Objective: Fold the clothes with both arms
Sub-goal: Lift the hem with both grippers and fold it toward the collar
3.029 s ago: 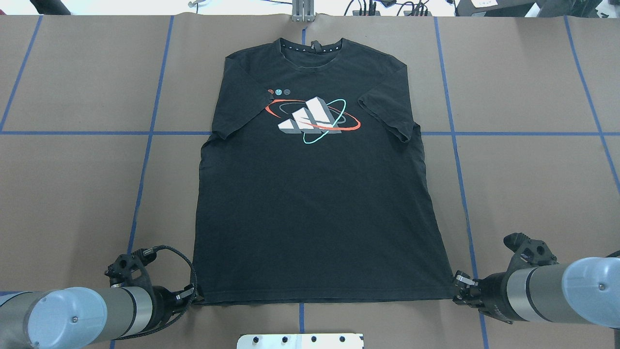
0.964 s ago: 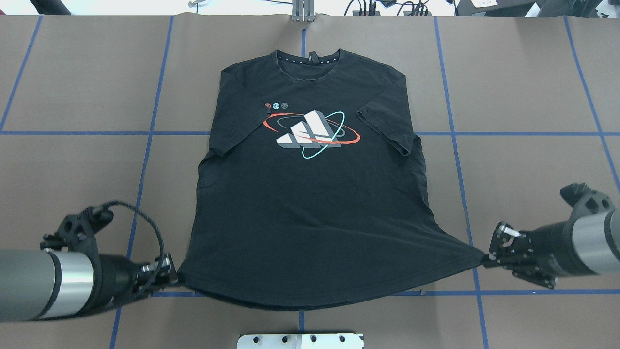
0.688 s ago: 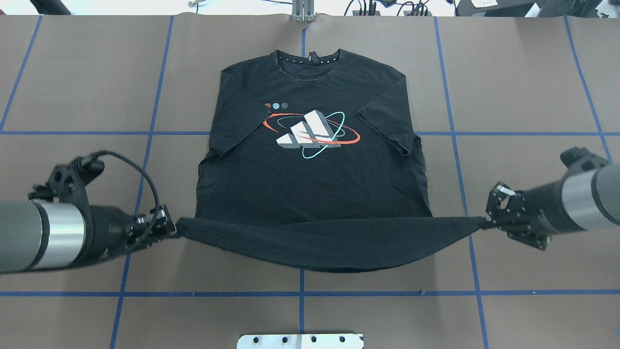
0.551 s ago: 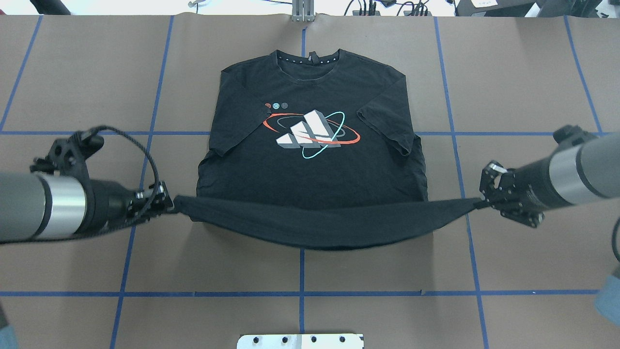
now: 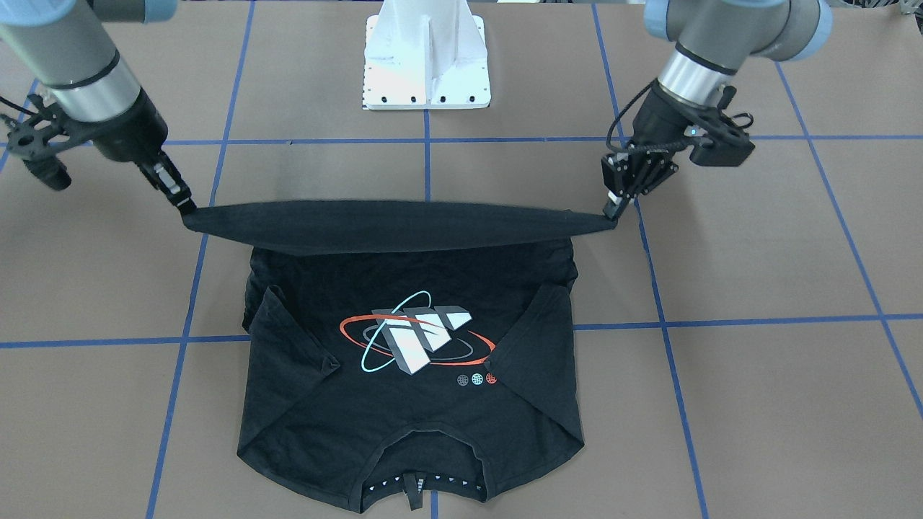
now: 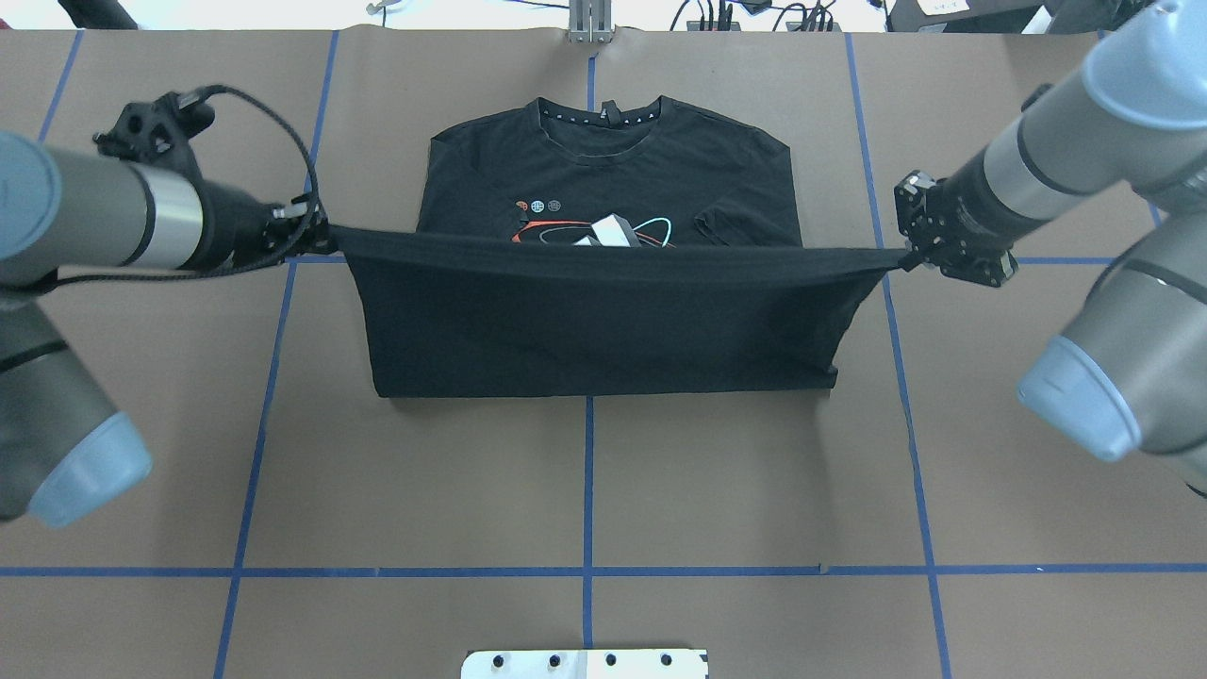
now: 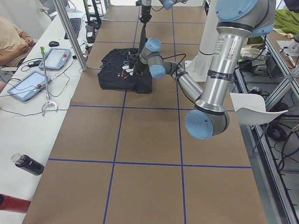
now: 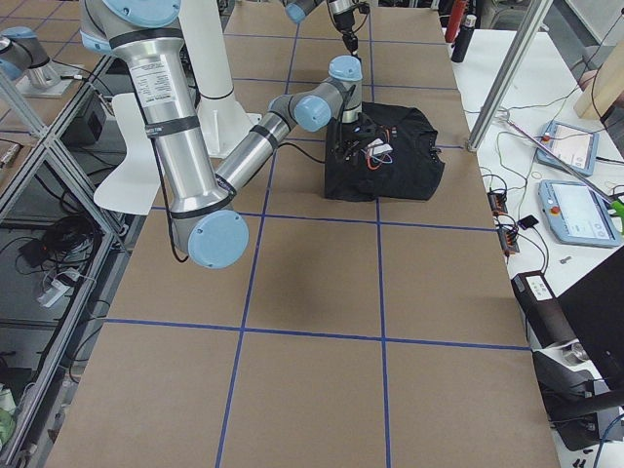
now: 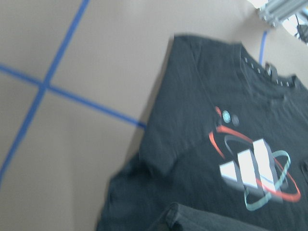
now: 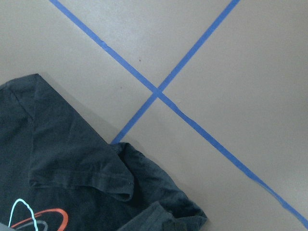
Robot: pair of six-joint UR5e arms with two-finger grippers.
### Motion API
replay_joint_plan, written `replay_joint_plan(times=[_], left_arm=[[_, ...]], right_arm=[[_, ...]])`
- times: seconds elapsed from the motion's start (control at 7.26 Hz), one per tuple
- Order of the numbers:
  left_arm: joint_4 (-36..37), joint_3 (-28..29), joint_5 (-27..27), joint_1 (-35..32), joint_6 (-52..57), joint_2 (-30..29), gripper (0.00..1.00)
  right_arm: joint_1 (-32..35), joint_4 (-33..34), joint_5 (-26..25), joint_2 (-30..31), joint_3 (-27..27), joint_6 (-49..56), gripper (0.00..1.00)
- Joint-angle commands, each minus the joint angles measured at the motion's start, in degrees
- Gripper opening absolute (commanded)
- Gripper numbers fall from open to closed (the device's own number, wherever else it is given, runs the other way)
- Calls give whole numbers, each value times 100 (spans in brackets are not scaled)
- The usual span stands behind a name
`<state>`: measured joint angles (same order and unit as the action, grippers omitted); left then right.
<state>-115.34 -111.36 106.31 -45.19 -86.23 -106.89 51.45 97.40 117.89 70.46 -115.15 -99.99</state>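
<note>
The black T-shirt (image 6: 603, 321) lies with its collar (image 6: 603, 113) at the far side of the table. Its hem is lifted and stretched taut between both grippers, hanging over the chest. My left gripper (image 6: 325, 240) is shut on the hem's left corner, and my right gripper (image 6: 907, 256) is shut on its right corner. In the overhead view the raised fabric hides most of the logo (image 6: 613, 229). The front-facing view shows the hem as a tight band (image 5: 396, 225) above the shirt, with the left gripper (image 5: 614, 209), the right gripper (image 5: 186, 205) and the whole logo (image 5: 414, 339).
The brown table cover carries a grid of blue tape lines (image 6: 589, 490). The white base mount (image 5: 427, 54) stands at the robot's side. A metal bracket (image 6: 589, 21) sits at the far edge. A side desk with tablets (image 7: 25, 84) and a seated person (image 7: 11, 39) flanks the table.
Both grippers, still shut on the hem corners, have carried the hem up and away from the robot toward the collar. The lifted fabric now covers the shirt's lower half and most of the logo.
</note>
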Motion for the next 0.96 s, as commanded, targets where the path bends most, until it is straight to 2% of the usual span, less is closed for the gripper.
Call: replay_joint_plan(times=[0.0, 0.14, 0.28, 0.41, 0.55, 0.83], left_arm=[[-58, 1067, -22, -357, 141, -812, 0], [-145, 1559, -31, -515, 229, -1068, 0], [-651, 2060, -40, -639, 238, -1166, 0], [-1126, 2579, -58, -640, 239, -1289, 0], [-1322, 2949, -145, -640, 230, -1473, 0], [-1499, 3512, -242, -640, 230, -1798, 0]], right_arm=[[128, -10, -291, -662, 1060, 453, 0], [163, -46, -389, -1057, 1648, 567, 0], [172, -211, -494, -1374, 2228, 707, 0], [172, -935, -565, -1490, 2826, 700, 0], [189, -1447, -566, -1500, 3162, 683, 0], [172, -1505, -696, -1745, 3516, 682, 0]])
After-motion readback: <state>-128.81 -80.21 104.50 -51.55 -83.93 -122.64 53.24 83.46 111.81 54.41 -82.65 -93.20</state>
